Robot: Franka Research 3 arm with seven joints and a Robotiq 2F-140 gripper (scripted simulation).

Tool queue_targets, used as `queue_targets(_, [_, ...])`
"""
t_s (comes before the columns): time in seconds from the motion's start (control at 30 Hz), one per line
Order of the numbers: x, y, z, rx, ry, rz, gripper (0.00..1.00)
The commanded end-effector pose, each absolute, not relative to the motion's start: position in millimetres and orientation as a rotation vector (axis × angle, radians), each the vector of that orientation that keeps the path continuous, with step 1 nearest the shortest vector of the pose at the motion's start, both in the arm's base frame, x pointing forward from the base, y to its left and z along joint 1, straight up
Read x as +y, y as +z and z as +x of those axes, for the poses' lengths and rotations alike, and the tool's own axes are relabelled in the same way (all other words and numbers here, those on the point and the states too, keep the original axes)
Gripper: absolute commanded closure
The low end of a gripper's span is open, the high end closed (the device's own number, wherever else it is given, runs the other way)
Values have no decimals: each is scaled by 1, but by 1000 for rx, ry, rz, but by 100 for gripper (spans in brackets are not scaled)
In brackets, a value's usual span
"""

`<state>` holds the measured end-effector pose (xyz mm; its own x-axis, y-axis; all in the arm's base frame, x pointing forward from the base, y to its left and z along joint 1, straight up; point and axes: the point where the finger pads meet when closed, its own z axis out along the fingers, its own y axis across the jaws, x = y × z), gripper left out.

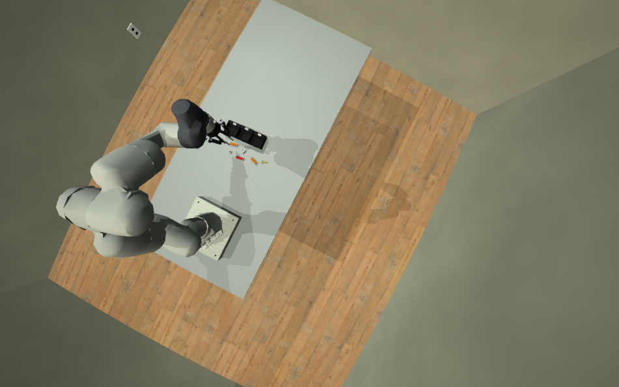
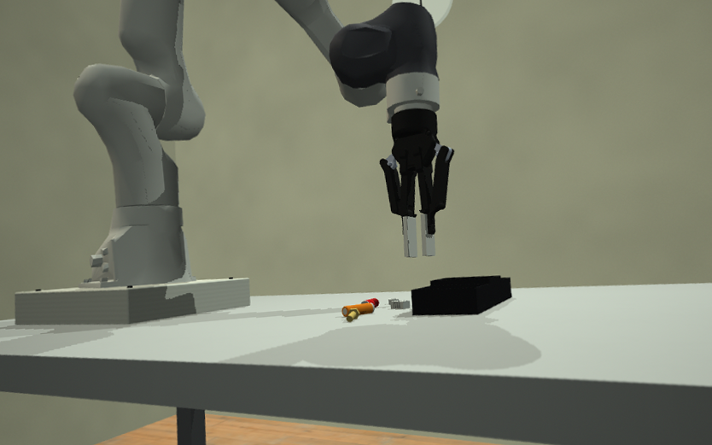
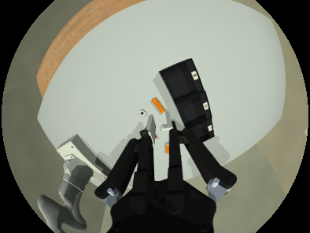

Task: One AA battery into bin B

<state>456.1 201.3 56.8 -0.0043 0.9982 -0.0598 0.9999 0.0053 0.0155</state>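
Black three-bin row (image 1: 247, 135) on the grey table (image 1: 283, 82), small orange (image 1: 253, 160) and red (image 1: 239, 157) items beside it.

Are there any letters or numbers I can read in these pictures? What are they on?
None can be read.
The black three-part bin row has three small white labels along one side, but they are too small and blurred to read.
The small orange batteries on the pale grey table show no readable print.
The black gripper, hanging above the table with its fingers nearly together and holding nothing, shows no writing.
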Motion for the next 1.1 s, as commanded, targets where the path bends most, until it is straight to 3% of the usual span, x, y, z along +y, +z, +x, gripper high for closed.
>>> queue_targets(0.0, [203, 58, 457, 2365, -26, 2014, 83])
queue_targets(1.07, [203, 58, 456, 2605, 7, 1743, 83])
